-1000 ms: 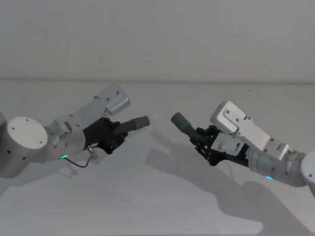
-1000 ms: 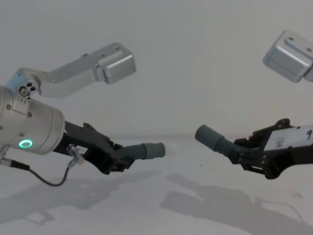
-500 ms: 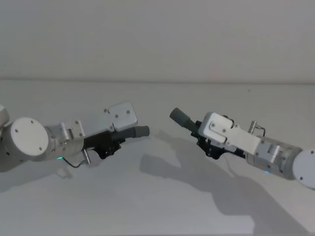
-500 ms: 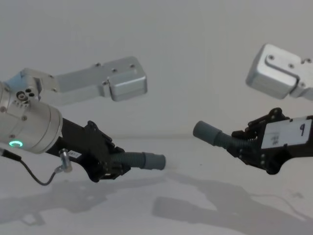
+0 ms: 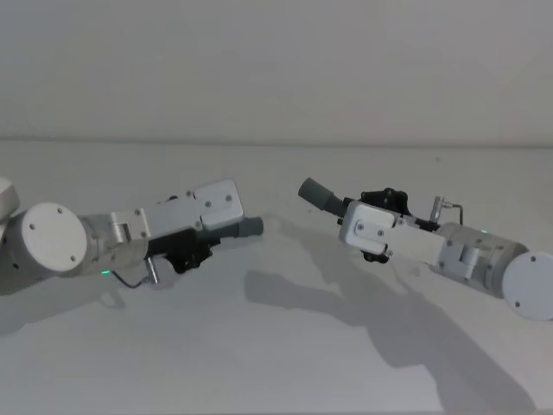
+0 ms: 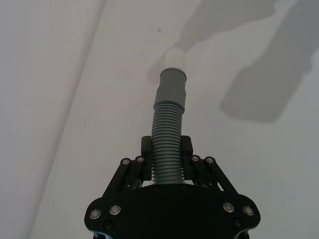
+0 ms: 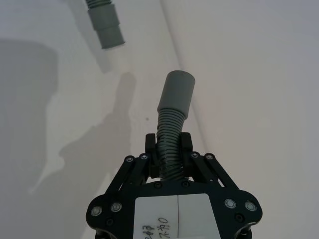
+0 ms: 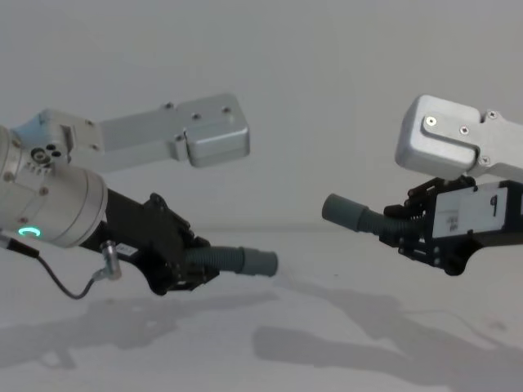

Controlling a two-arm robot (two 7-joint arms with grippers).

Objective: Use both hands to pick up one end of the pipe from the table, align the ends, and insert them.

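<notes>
While the left gripper (image 8: 193,269) clamps one ribbed hose (image 8: 221,260) and the right gripper (image 8: 402,232) clamps the other hose (image 8: 378,222), both hang above the table (image 8: 270,359). Lifting looks done; the left cuff (image 8: 260,263) and right cuff (image 8: 341,211) face each other well apart, so aligning and inserting remain.

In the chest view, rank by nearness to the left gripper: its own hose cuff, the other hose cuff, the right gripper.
1. Its own hose cuff, just ahead of the left gripper.
2. The other hose cuff, right of centre, higher.
3. The right gripper, far right.
</notes>
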